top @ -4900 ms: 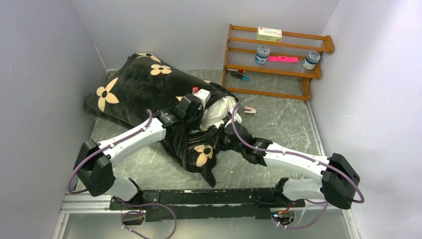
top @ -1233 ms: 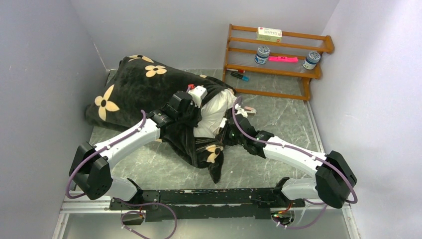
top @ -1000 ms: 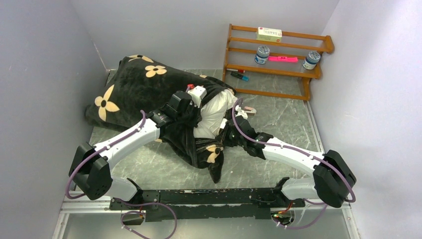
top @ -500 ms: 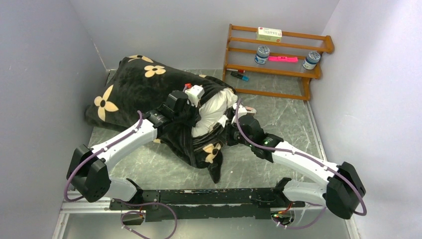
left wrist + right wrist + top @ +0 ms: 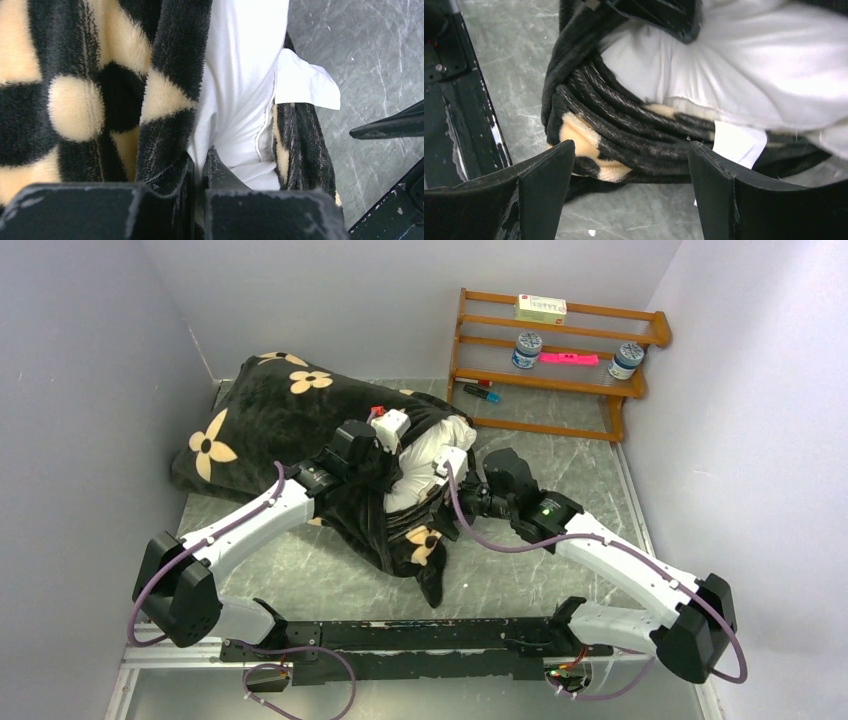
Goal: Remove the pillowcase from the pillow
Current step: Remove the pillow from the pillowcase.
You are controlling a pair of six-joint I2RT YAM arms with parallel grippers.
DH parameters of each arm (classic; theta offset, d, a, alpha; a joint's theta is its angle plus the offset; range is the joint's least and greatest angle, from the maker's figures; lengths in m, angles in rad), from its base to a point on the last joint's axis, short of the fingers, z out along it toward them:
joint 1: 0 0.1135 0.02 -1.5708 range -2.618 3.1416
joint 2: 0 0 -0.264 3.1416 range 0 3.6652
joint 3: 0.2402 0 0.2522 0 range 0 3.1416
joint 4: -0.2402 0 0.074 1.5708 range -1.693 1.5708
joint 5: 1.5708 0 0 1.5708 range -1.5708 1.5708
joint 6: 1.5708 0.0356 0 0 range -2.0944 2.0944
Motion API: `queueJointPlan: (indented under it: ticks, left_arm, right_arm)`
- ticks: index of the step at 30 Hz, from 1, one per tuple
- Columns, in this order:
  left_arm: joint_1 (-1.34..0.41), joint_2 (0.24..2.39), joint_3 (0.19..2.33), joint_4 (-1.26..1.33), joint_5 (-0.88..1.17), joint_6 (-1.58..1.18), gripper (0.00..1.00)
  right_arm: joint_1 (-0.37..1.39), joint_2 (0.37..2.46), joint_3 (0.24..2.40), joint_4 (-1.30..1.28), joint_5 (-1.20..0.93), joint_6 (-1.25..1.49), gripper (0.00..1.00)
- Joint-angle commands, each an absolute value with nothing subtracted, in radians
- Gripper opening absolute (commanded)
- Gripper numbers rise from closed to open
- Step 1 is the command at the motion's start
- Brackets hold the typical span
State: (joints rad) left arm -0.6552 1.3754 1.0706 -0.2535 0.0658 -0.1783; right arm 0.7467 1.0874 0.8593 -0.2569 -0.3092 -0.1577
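Note:
The black plush pillowcase (image 5: pixel 270 420) with tan flowers covers most of the white pillow (image 5: pixel 425 455), whose bare end pokes out at the right. The cover's open edge is bunched into folds (image 5: pixel 624 125) below that end. My left gripper (image 5: pixel 202 160) is shut on a pinch of the white pillow (image 5: pixel 240 75), with the black pillowcase (image 5: pixel 100 100) lying against its left finger. My right gripper (image 5: pixel 631 146) stands open just in front of the bunched folds, with the folds and the table showing between its fingers. In the top view it (image 5: pixel 455 505) sits right of the folds.
A wooden shelf rack (image 5: pixel 555 360) with jars, a box and a pink item stands at the back right. Grey walls close in on the left, back and right. A black rail (image 5: pixel 400 640) runs along the near edge. A white tag (image 5: pixel 305 85) sticks out from the pillow's seam.
My right gripper has opened and let go of the bunched pillowcase, and its arm has swung up and right. The left gripper keeps its pinch and has shifted slightly back.

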Motion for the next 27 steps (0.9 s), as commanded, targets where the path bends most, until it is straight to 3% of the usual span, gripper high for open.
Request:
queueJointPlan:
  ticks: [1,19,27]
  left_arm:
    - [-0.640,1.350,1.081,-0.246,0.003,-0.130,0.05]
    - [-0.652,1.367,1.091,-0.265,0.003,-0.115,0.05]
    - [-0.653,1.373,1.092,-0.267,0.003,-0.112,0.05]
  right_arm:
    - [0.746,1.145,0.968,-0.312,-0.444,-0.411,0.85]
    - [0.749,1.407,1.126,-0.427,-0.662,-0.619,0.70]
    - [0.772,1.428,1.078,-0.439,-0.657,-0.620,0.66]
